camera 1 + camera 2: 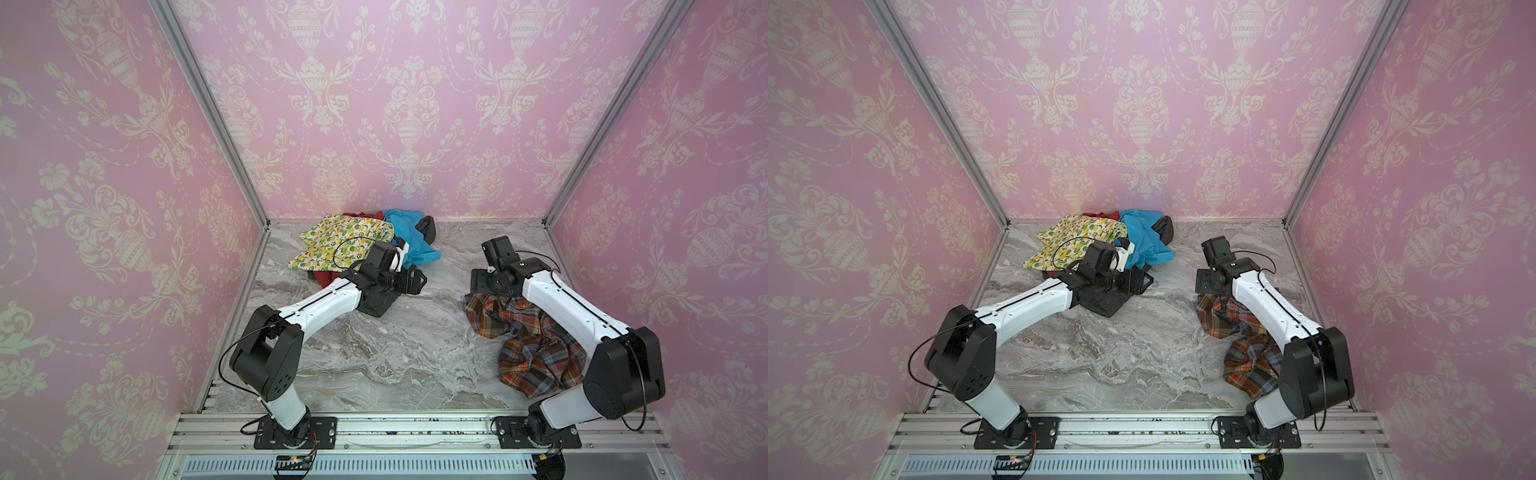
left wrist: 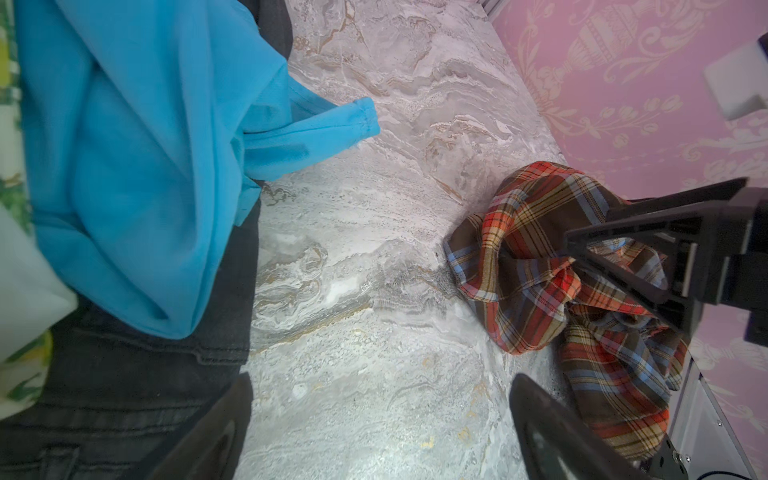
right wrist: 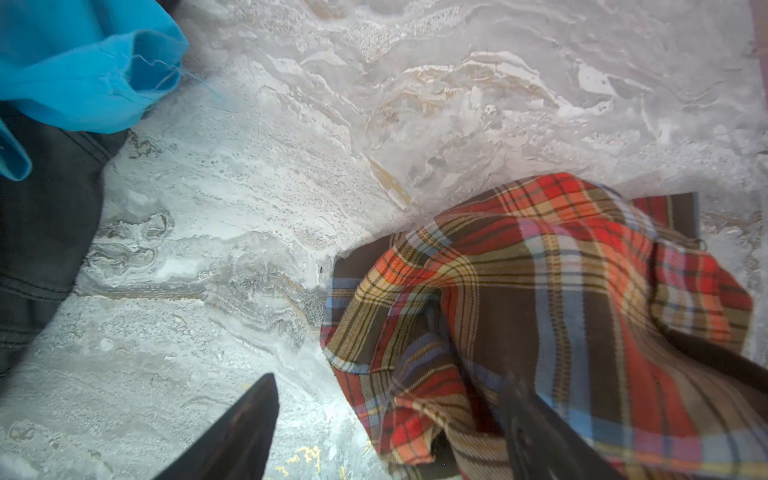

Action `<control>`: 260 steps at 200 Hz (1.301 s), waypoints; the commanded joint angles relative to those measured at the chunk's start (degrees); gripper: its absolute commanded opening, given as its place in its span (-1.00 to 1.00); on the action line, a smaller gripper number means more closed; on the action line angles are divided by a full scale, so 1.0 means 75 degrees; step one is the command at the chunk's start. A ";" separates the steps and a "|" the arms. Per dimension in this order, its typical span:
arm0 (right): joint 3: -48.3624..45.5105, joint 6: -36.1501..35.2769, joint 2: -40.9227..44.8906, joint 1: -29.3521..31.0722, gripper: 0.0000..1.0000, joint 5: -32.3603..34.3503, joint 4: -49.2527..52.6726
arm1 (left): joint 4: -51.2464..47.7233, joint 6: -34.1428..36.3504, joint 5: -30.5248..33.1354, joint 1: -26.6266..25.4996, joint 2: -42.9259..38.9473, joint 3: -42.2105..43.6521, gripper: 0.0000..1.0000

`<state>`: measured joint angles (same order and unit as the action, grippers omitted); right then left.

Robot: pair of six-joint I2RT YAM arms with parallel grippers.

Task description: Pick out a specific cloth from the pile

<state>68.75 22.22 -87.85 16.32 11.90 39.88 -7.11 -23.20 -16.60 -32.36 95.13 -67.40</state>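
The cloth (image 1: pixel 528 345), one plaid piece, lies crumpled at the lower right of the table (image 1: pixel 395 332) in both top views, well apart from the pile (image 1: pixel 345 241) at upper centre. It looks light, soft and limp, likely to drape and trail, so a raised fold near its upper edge seems the best hold. The pile is one heap of four visible fabrics: lemon-print cloth (image 1: pixel 340 241), blue cloth (image 2: pixel 124 145), dark red fabric (image 1: pixel 328 278) and black-grey denim (image 2: pixel 124 374). There are two claws, both released. The right claw (image 3: pixel 390 380) straddles the plaid's edge and the left claw (image 2: pixel 382 378) is over bare table.
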 commanded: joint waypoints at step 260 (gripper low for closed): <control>0.1200 0.0253 0.2094 -0.0107 -1.00 0.1841 0.2202 | 0.0317 0.0028 -0.0084 0.0263 -0.0510 0.0695 0.95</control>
<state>84.60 19.79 -79.48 15.62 21.32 47.40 -5.10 -23.27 -16.64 -30.85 92.55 -63.31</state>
